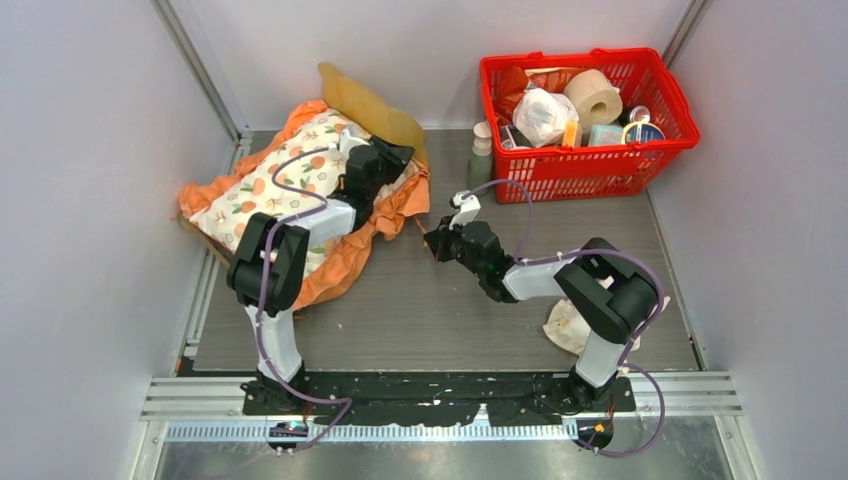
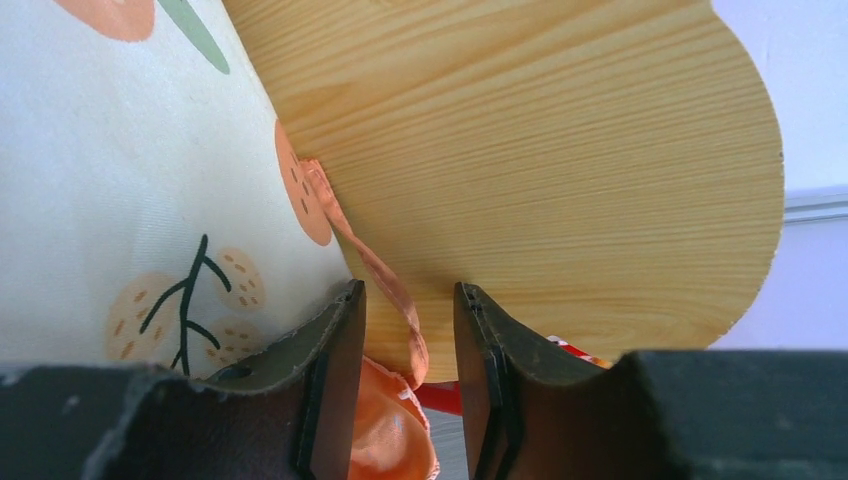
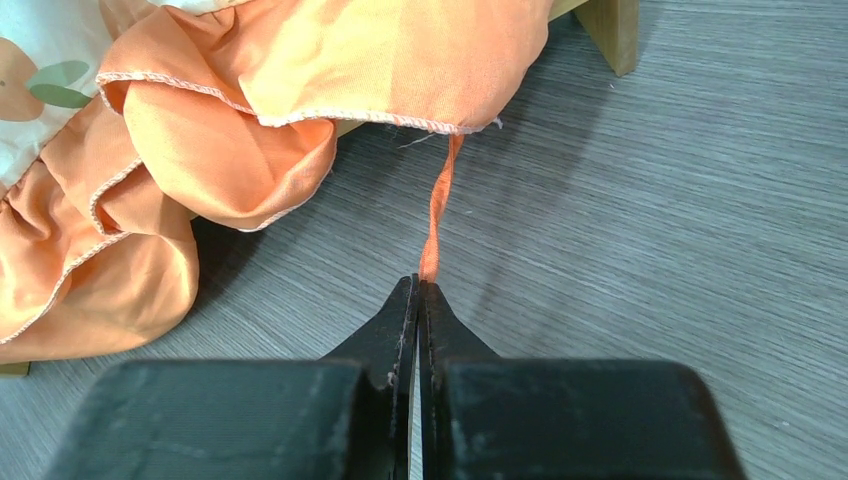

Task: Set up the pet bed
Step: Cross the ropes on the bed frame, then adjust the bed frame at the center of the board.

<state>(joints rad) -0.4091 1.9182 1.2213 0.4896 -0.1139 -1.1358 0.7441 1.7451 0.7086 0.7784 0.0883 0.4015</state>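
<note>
Right wrist view shows the right gripper (image 3: 420, 292) clamped on an orange tie (image 3: 440, 200) of the cushion (image 3: 300, 60), the left gripper (image 2: 410, 292) gaping around a second tie (image 2: 372, 265) against the pet bed (image 2: 560, 150); fastening seems underway, needing the left to close.

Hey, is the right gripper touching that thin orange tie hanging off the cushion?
Touching. The right wrist view shows the right gripper shut on the end of the orange tie, which runs up to the cushion ruffle.

I see the grey wood-grain tabletop (image 1: 420, 310) bearing a light-wood pet bed (image 1: 375, 105), red plastic basket (image 1: 590, 172), cream pillow (image 1: 563, 326).
</note>
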